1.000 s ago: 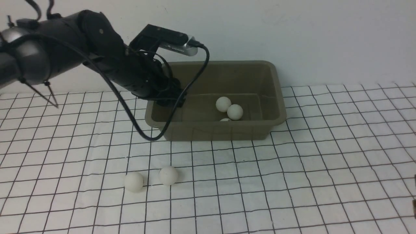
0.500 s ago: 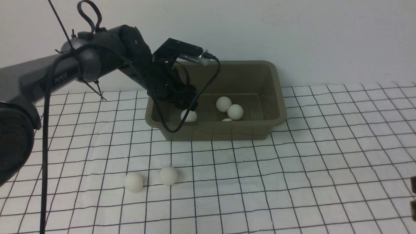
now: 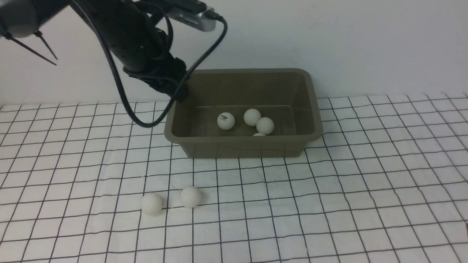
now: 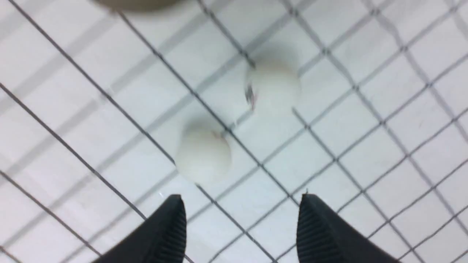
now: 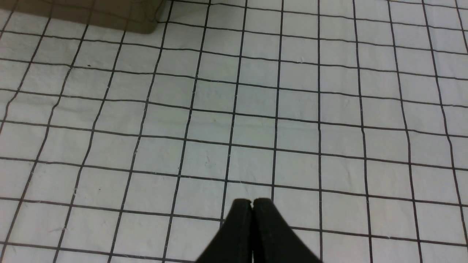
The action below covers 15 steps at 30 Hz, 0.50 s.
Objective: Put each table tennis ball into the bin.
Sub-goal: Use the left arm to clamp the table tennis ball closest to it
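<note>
The olive-brown bin [image 3: 310,109] stands at the back of the table with several white table tennis balls in it. One ball [image 3: 226,121] shows a dark logo, two more [image 3: 252,117] [image 3: 265,125] touch beside it, and another [image 3: 259,134] peeks over the front wall. Two balls [image 3: 151,203] [image 3: 190,196] lie on the gridded cloth in front. My left gripper [image 4: 241,199] is open and empty, raised above the cloth beside the bin; its camera sees both cloth balls [image 4: 203,157] [image 4: 274,86], blurred. My right gripper [image 5: 251,201] is shut, raised over bare cloth.
The left arm [image 3: 142,47] and its looping cable [image 3: 146,124] hang by the bin's left side. A white wall rises right behind the bin. One corner of the bin [image 5: 109,18] shows in the right wrist view.
A ball has dropped from my left gripper into the bin and rolled right toward the others. The left arm has moved left and toward me, out of the bin.
</note>
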Available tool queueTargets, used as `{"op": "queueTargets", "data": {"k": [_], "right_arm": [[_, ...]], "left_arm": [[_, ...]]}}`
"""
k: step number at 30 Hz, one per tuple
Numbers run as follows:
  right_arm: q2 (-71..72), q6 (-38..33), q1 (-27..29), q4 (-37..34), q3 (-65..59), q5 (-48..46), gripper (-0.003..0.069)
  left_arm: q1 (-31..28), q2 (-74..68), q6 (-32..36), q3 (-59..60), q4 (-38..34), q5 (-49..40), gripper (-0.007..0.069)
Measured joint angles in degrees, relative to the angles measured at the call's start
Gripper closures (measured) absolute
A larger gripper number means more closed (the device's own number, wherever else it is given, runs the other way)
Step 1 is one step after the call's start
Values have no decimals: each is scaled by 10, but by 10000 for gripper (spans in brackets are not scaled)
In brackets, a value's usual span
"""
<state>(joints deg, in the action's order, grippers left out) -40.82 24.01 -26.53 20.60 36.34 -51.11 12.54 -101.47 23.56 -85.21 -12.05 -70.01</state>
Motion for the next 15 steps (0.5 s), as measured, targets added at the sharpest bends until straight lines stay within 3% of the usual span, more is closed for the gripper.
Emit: {"op": "queueTargets", "data": {"k": [7, 15], "right_arm": [[0, 0, 0, -8, 0, 0, 675], [0, 0, 0, -22, 0, 0, 675]], "left_arm": [[0, 3, 0, 157, 1, 158, 247], [0, 1, 0, 165, 15, 182, 188]]}}
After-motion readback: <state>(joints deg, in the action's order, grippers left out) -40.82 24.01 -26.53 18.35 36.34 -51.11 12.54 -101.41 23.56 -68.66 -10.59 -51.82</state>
